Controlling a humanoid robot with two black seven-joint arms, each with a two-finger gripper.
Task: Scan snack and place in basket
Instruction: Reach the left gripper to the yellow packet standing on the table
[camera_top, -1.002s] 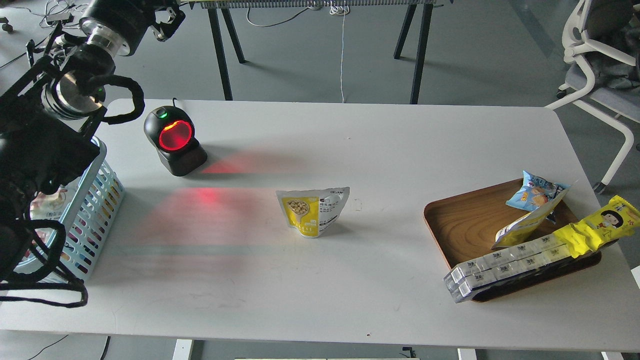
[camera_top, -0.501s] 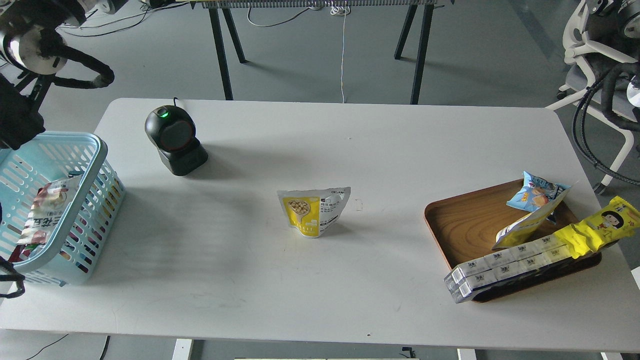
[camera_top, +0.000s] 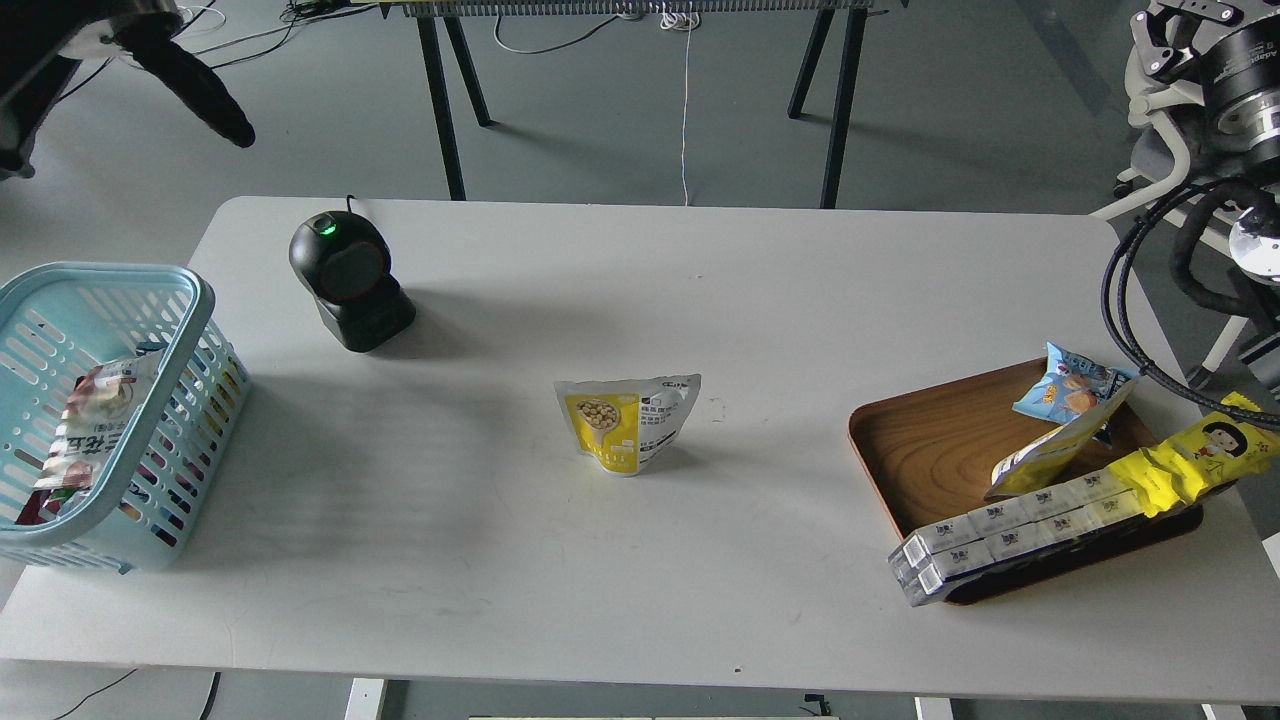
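At the middle of the white table (camera_top: 640, 560) stands the snack (camera_top: 627, 422), a small pouch upright on its base, its yellow front with the spoonful of tan beans turned toward my lower left and its white printed back showing on the right. Nothing touches it.

At about nine o'clock from the pouch, well apart at the table's left edge, sits the basket (camera_top: 190, 300), light blue with slotted sides; a red-and-white packet (camera_top: 88, 425) leans inside it. At about ten o'clock from the pouch is the black scanner (camera_top: 348, 282), a green light on its top and its round window dark.

At three o'clock, near the right edge, lies the brown wood-grain tray (camera_top: 935, 445). It carries a small blue biscuit bag (camera_top: 1070, 388), a tilted pouch (camera_top: 1050, 455) showing its white back, a long yellow wrapper (camera_top: 1195, 462) with a cartoon child's face, and a row of clear boxes (camera_top: 1000, 530) jutting over the tray's near rim.

My left arm shows only as dark parts at eleven o'clock in the view's corner, off the table; its gripper is out of sight. My right arm enters at two o'clock, above the floor beside a white chair (camera_top: 1160, 130), and my right gripper (camera_top: 1185, 20) is small and cut by the edge, so I cannot tell whether its fingers are apart or together.
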